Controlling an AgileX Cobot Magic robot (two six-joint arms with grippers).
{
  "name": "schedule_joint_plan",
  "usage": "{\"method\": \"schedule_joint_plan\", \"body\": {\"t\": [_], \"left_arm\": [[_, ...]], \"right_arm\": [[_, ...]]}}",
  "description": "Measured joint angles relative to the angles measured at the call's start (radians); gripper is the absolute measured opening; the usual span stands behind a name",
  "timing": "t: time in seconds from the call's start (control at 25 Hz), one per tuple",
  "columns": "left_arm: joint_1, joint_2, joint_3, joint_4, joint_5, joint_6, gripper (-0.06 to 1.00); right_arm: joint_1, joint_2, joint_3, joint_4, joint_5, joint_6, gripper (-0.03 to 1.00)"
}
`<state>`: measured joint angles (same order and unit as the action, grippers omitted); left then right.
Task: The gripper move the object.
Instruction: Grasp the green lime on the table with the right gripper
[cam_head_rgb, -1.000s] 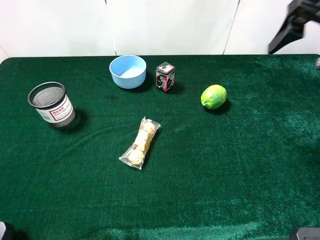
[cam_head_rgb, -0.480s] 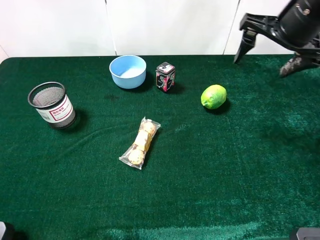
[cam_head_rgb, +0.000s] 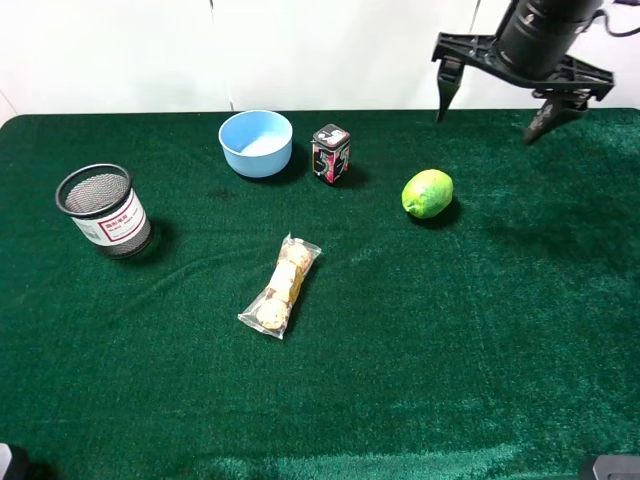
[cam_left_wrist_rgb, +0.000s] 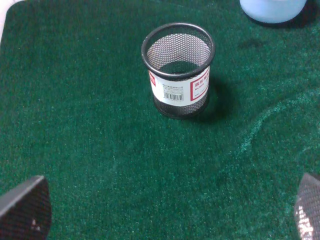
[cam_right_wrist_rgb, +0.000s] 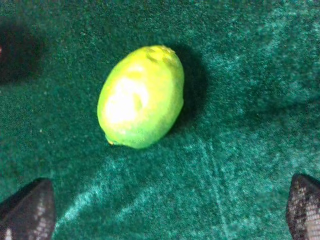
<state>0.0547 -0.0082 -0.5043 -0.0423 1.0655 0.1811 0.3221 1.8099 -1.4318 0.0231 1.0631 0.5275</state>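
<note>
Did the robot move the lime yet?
Not yet. The lime sits untouched on the green cloth. The right gripper hovers open near it, holding nothing. Grabbing, lifting and moving the lime are all left.

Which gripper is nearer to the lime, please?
Right. The right gripper hovers open just beyond the lime; the left gripper faces the mesh pen holder across the table.

Cut off at top edge, 1 o'clock, high view: arm (cam_head_rgb: 545, 25) above right gripper (cam_head_rgb: 486, 128). Cut by frame edge, left wrist view: fingertips (cam_left_wrist_rgb: 25, 210) of left gripper (cam_left_wrist_rgb: 167, 210), blue bowl (cam_left_wrist_rgb: 272, 7). Unidentifiable, clipped at 7 and 5 o'clock corners, high view: dark shapes (cam_head_rgb: 610, 467). Too small to read: print on mesh cup label (cam_left_wrist_rgb: 177, 89) and tin (cam_head_rgb: 330, 153).
</note>
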Motion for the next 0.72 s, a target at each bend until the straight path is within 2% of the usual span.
{"method": "schedule_joint_plan", "body": {"t": [0.32,0.72], "left_arm": [[0.0,0.0,0.0,0.0,0.0,0.0,0.99],[0.0,0.0,0.0,0.0,0.0,0.003,0.99]], "right_arm": [[0.0,0.125,-0.022,0.064,-0.021,0.012,0.69],[0.0,0.25,-0.033,0.136,-0.099,0.029,0.69]]}}
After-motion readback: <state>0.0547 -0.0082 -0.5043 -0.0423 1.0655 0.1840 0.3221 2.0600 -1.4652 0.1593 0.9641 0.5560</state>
